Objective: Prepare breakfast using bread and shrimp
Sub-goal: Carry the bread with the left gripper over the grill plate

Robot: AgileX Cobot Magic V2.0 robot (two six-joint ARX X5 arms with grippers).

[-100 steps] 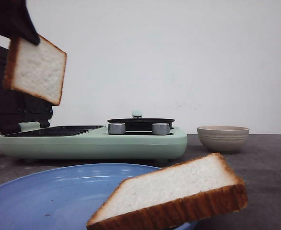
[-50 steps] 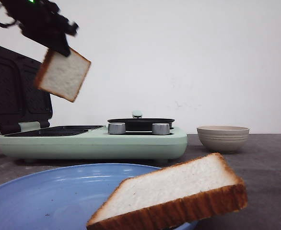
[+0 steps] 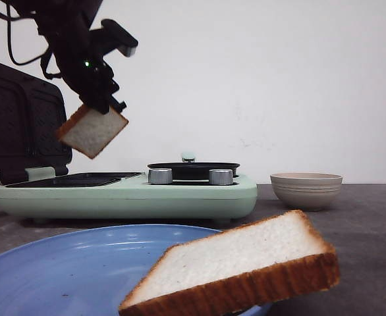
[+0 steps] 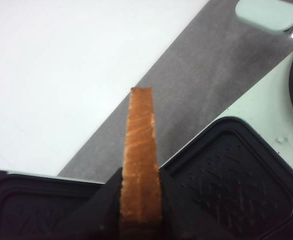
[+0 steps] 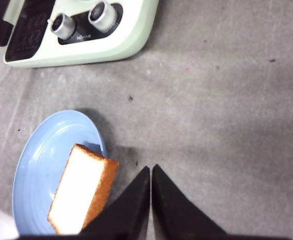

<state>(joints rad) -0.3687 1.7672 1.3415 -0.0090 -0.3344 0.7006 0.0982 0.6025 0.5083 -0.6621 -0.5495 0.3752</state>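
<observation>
From the front, the left gripper (image 3: 101, 105) is gripping a square white bread slice with a golden-brown crust (image 3: 92, 131) by its upper edge, tilted in the air above the open mint-green breakfast maker (image 3: 130, 193), over its dark left grill plate (image 3: 74, 180). Loading the grill seems to be the step in hand; the next move calls for lowering and levelling the slice onto that plate before letting go. A second white slice (image 3: 236, 266) is leaning on the near right rim of the round blue plate (image 3: 68, 270); the beige ceramic bowl (image 3: 306, 189) at far right is hiding its contents, and no shrimp is showing.

From the left wrist, the fingers (image 4: 166, 200) are clamping the slice edge-on over the grill plate.

From the right wrist, the right gripper (image 5: 151, 172) is hovering over the grey counter (image 5: 226, 110) beside the plate, fingers pressed together, holding nothing
</observation>
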